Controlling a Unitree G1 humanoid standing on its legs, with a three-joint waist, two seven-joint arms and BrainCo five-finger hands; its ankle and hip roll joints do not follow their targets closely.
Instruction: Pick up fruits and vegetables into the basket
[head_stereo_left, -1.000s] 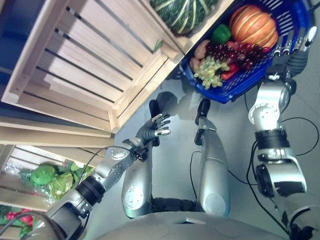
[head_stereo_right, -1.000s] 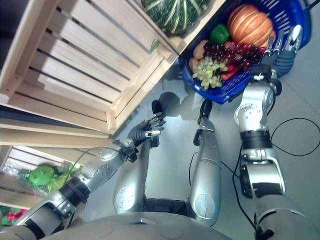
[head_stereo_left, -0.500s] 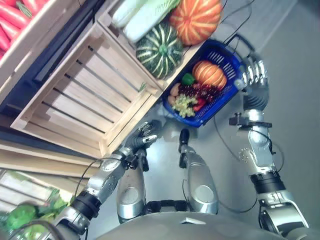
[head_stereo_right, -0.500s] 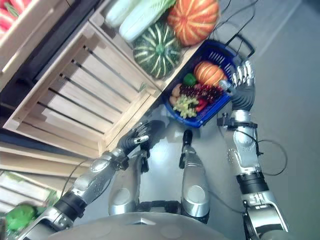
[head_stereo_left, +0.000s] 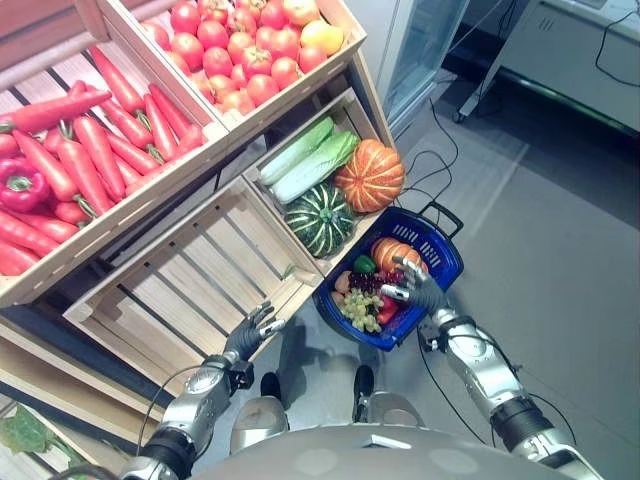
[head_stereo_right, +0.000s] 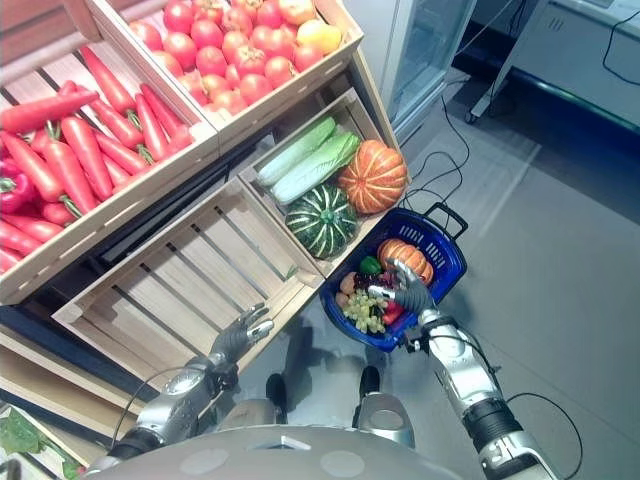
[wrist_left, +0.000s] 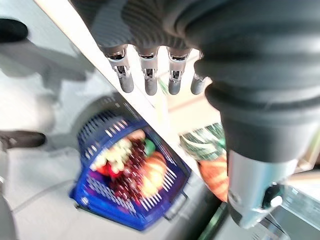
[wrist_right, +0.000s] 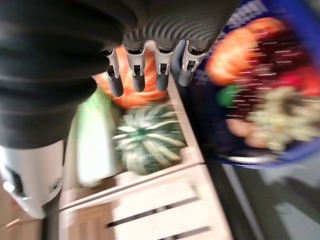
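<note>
A blue basket (head_stereo_left: 447, 262) stands on the floor beside the lowest crates. It holds an orange pumpkin (head_stereo_left: 386, 250), a green pepper (head_stereo_left: 364, 264), green grapes (head_stereo_left: 358, 308) and dark red grapes. My right hand (head_stereo_left: 416, 288) hovers over the basket's contents, open and holding nothing; the right wrist view shows its fingers (wrist_right: 137, 80) straight. My left hand (head_stereo_left: 253, 335) is open at the front edge of the empty wooden crate (head_stereo_left: 190, 270), its fingers (wrist_left: 147, 80) straight. A striped green squash (head_stereo_left: 320, 220) and an orange pumpkin (head_stereo_left: 370, 176) lie in the crate next to the basket.
Pale green cabbages (head_stereo_left: 305, 160) lie behind the squash. The upper crates hold long red chili peppers, tomatoes (head_stereo_left: 240, 50) and a red pepper (head_stereo_left: 20, 185). The basket's black handle (head_stereo_left: 445, 215) sticks out on its far side. Grey floor stretches to the right.
The whole picture has shifted as the head camera lifted, bringing the upper crates into view. My right hand has moved from the basket's outer rim to over its contents.
</note>
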